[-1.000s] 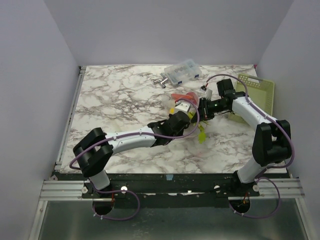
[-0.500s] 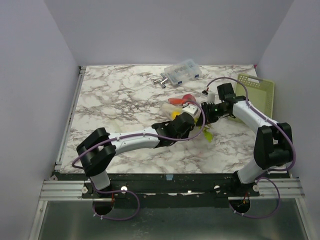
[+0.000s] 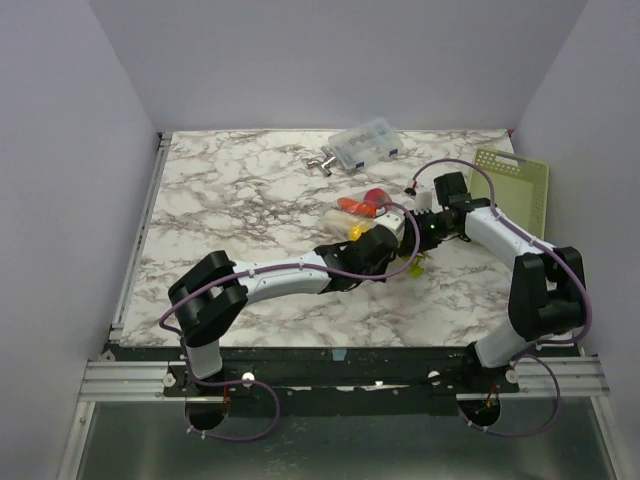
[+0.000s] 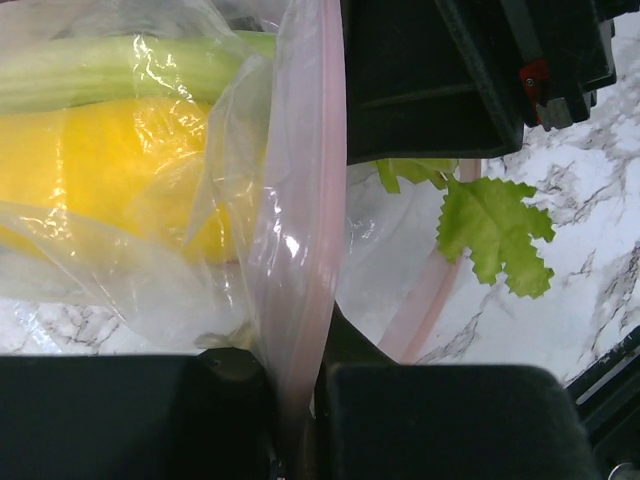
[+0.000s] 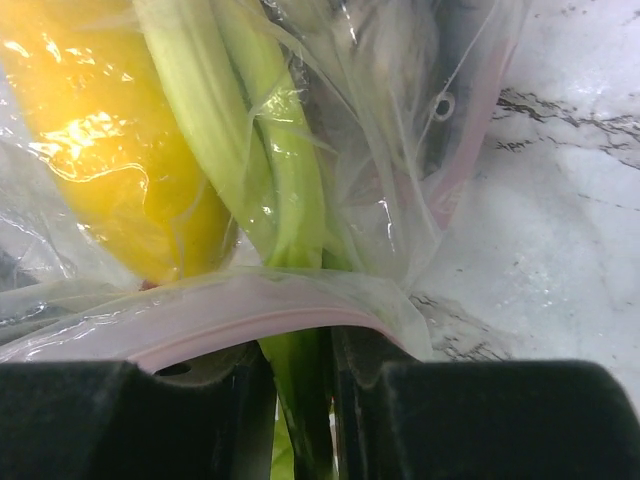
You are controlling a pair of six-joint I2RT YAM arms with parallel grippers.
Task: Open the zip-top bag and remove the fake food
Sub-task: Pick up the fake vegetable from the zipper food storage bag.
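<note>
The zip-top bag [image 3: 352, 216] lies crumpled at mid-table, with red pieces [image 3: 366, 200] and a yellow lemon [image 4: 110, 160] of the fake food inside it. My left gripper [image 4: 300, 365] is shut on the bag's pink zipper strip [image 4: 318, 200]. It meets my right gripper [image 3: 413, 232] at the bag's mouth. A pale green stalk [image 5: 270, 170] runs out of the bag and fills the narrow gap of my right gripper [image 5: 300, 365], with the pink strip [image 5: 250, 305] bowed across in front. The stalk's green leaf [image 4: 495, 235] rests on the marble under the right gripper.
A small clear plastic box [image 3: 365, 143] and a metal fitting [image 3: 322, 162] sit at the back of the table. A pale green basket [image 3: 515, 185] stands at the right edge, close behind the right arm. Grey walls close in three sides.
Both grippers have shifted right and toward the near edge with the bag. The left forearm has swung further across. The green leaf now lies further right, next to the right gripper.
</note>
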